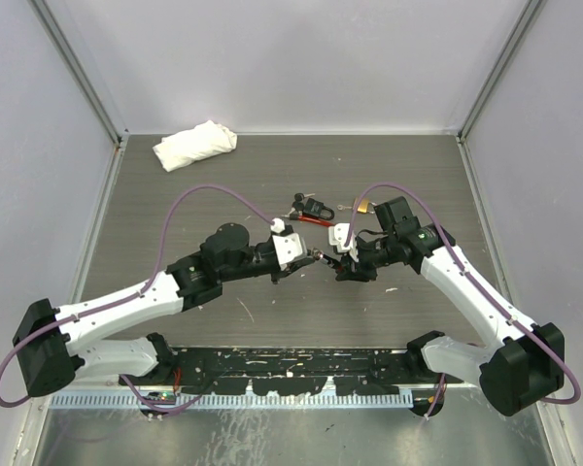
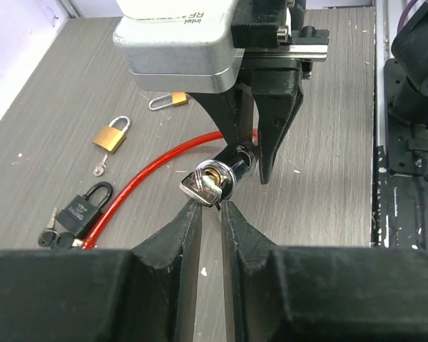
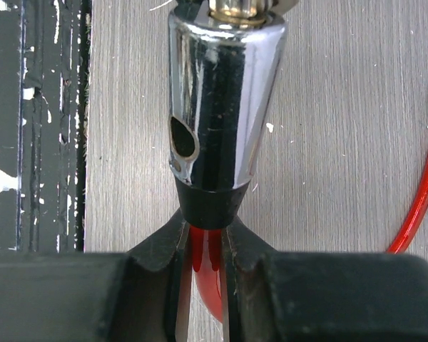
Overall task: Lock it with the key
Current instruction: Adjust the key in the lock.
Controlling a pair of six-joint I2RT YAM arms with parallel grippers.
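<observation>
— Where's the cable lock (image 3: 225,100)?
— Held over the bench's (image 1: 418,175) middle. The right gripper (image 3: 203,235) clamps its collar so the barrel can't spin.
— And the key (image 2: 198,187)?
— In the keyhole. The left gripper (image 2: 208,208) stands narrow at its head (pinching or not, I can't tell), placed to turn it.

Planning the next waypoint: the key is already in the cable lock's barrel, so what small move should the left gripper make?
Probably ease the left gripper forward and close on the key: its head sits only at the fingertips, while the right gripper holds the cable lock steady.
</observation>
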